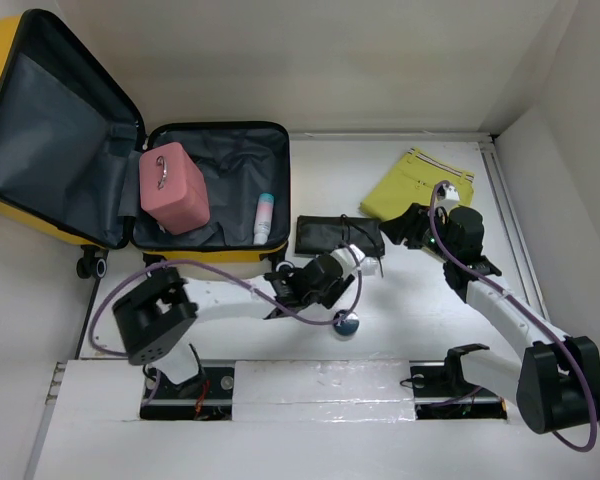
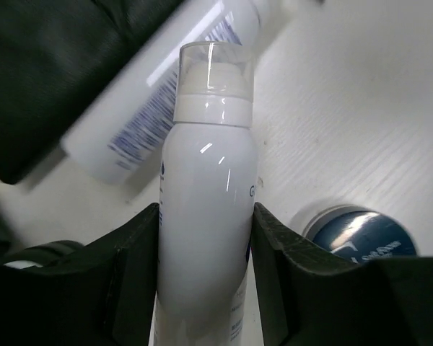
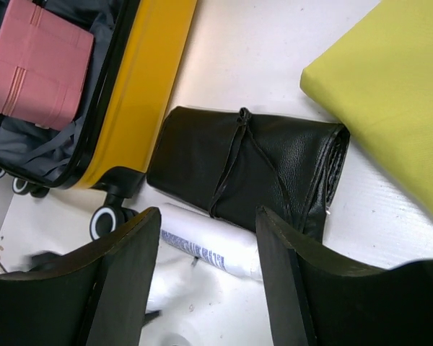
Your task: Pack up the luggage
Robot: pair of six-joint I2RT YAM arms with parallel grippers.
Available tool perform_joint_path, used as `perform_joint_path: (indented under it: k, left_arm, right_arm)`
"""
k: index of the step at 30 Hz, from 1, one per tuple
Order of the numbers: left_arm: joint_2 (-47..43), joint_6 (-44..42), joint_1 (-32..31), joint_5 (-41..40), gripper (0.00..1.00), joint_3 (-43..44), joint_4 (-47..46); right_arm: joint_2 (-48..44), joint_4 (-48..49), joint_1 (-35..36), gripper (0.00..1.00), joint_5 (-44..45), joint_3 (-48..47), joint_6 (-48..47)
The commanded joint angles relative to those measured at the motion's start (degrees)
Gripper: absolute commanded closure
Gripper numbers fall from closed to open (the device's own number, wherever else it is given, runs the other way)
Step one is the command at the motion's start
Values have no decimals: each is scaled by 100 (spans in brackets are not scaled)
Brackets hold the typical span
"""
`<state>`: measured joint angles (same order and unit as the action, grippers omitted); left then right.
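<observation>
The luggage (image 1: 2, 70) lies open at the back left, a yellow hard shell with dark grey lining (image 3: 148, 72). Inside it are a pink box-shaped case (image 1: 174, 187) and a small white tube (image 1: 264, 217). My left gripper (image 2: 206, 245) sits low in front of the suitcase (image 1: 283, 290), and both fingers press the sides of a white spray bottle (image 2: 206, 194) with a clear cap. My right gripper (image 3: 208, 274) hangs open above the table (image 1: 405, 225), with nothing between its fingers.
A black leather roll (image 1: 338, 236) tied with a cord lies right of the suitcase, with a white printed tube (image 3: 209, 249) beside it. A folded yellow garment (image 1: 420, 185) is at the back right. A round blue tin (image 2: 361, 234) rests near the left gripper.
</observation>
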<state>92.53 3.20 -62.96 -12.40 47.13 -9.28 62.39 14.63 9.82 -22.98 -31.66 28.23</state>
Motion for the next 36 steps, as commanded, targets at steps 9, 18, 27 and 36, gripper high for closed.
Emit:
perform_joint_path:
  k: [9,18,27,36]
  left_arm:
    - [-1747,1199,1240,-1501,83,1121,-216]
    - [211,1789,3922,-983,79,2808,154]
    - [1600,1605,4652,-1616,69,3662,743]
    - [1295,1798,4407,-1749,27,3558,805]
  right_arm:
    - [-78,365,151,39,-31,19,-81]
    - [-78,365,266,39,-66,19,-81]
    - [-139,251,433,39,224,-42,-186]
    - [-139,198,485,39,233,-42,-186]
